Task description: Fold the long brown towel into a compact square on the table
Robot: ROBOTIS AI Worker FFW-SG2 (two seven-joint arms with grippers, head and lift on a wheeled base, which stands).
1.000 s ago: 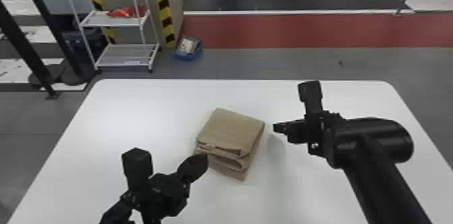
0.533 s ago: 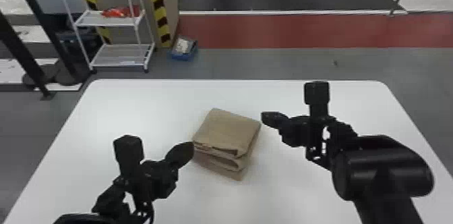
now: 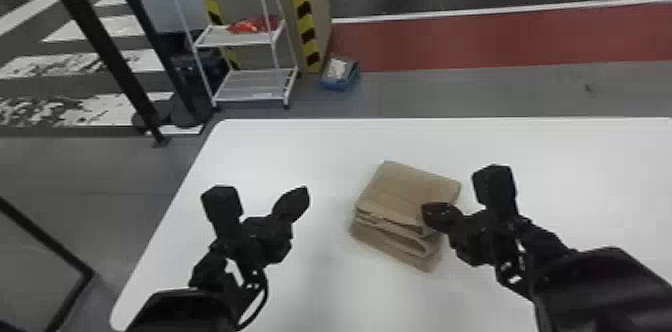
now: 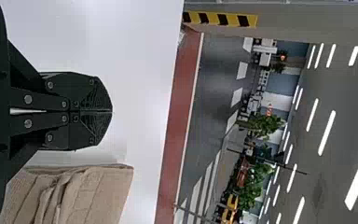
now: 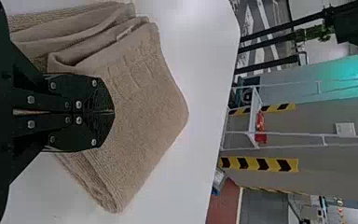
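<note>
Blue bin (image 3: 336, 85) holds pale contents (image 3: 337, 69); brown towel (image 3: 402, 191) folded; left fingers (image 3: 294, 202), right fingers (image 3: 439, 216) closed.

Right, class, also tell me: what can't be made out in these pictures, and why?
Head view: part of the towel, behind the right hand's tip.
Right wrist view: whether that hand touches the towel; its fingers block the spot.
Left wrist view: the towel's remainder, cut off by the picture's edge.
Head view: the table's right end, cut off.
Head view: what the red thing is; too small.
</note>
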